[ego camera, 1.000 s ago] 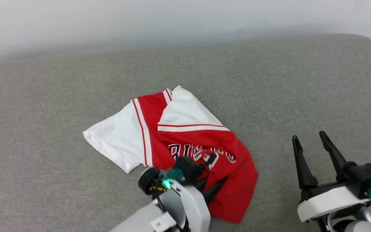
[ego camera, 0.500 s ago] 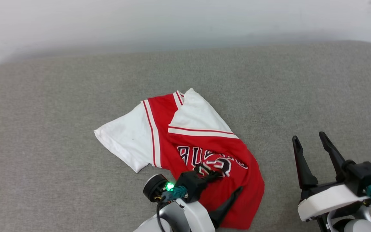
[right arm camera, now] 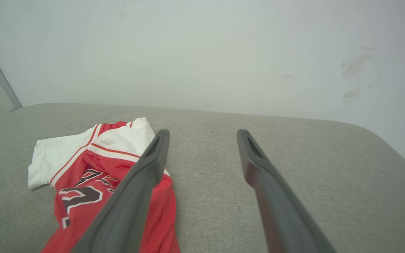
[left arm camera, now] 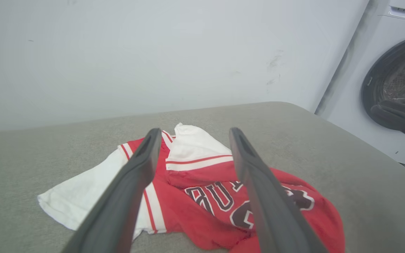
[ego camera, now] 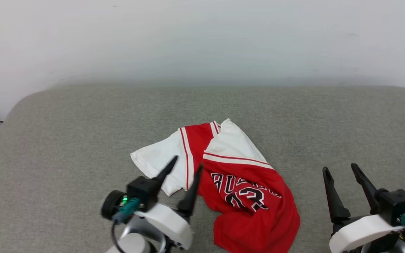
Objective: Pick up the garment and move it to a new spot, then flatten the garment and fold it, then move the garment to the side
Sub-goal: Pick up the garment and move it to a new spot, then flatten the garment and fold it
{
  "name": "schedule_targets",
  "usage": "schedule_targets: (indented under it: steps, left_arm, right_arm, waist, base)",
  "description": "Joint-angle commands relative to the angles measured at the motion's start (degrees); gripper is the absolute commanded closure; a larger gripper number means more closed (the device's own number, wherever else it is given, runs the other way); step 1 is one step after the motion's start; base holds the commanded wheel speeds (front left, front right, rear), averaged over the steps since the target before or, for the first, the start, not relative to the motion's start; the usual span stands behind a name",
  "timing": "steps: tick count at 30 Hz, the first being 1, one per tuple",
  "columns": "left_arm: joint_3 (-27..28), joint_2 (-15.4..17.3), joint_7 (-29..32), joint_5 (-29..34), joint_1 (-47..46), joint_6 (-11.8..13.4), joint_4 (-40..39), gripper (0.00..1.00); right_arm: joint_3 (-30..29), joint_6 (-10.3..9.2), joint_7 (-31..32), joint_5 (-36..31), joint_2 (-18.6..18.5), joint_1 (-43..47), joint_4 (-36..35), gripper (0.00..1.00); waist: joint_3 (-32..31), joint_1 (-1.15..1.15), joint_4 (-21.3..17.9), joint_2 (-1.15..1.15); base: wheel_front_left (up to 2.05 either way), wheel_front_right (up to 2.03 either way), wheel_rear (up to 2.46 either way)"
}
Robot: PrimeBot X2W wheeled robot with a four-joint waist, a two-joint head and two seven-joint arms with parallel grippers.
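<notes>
Lying crumpled on grey cushion [ego camera: 65, 140]: garment [ego camera: 251, 214], left tool [ego camera: 188, 161] agape.

Red garment [ego camera: 255, 214], white sleeves, red-and-white striped trim, black-and-white lettering; grey cushion [ego camera: 65, 147]

Crumpled red-and-white garment [ego camera: 244, 189] on couch [ego camera: 65, 140]

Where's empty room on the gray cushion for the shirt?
Bare gray cushion lies left of the garment, behind it toward the wall, and between it and the right gripper. Crowded where the left gripper hovers by the white sleeve.
</notes>
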Motion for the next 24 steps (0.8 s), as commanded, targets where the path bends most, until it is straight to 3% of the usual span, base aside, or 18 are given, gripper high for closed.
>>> schedule_targets:
  steps: [1, 7, 12, 24]
  left_arm:
    - [2.5, 1.1, -0.77, 0.07, 1.71, 1.79, -0.14, 0.0]
    - [10.29, 3.9, -1.49, 0.57, 6.04, 4.79, -1.16, 0.0]
    - [15.49, 4.83, -1.54, 1.66, 9.28, 5.32, -3.01, 0.0]
    - [21.3, 4.34, -1.56, 3.54, 14.03, 2.12, -4.78, 0.0]
  right_arm:
    - [-0.03, -0.04, 0.38, 0.09, -0.02, 0.97, -0.57, 0.0]
    - [0.02, -0.04, 1.36, -0.14, -0.02, 2.08, -1.41, 0.0]
    - [-0.39, -0.04, 1.83, -0.2, -0.02, 2.64, -1.85, 0.0]
    - [-1.26, -0.04, 2.16, 1.04, -0.02, 3.53, -1.9, 0.0]
  waist:
    - [-0.86, 0.0, 0.97, 0.0]
    - [-1.66, 0.0, 1.74, 0.0]
    - [-2.13, 0.0, 1.85, 0.0]
    - [-2.87, 0.0, 1.63, 0.0]
  base:
    - [0.0, 0.0, 0.0]
    - [0.0, 0.0, 0.0]
    - [0.0, 0.0, 0.0]
    - [0.0, 0.0, 0.0]
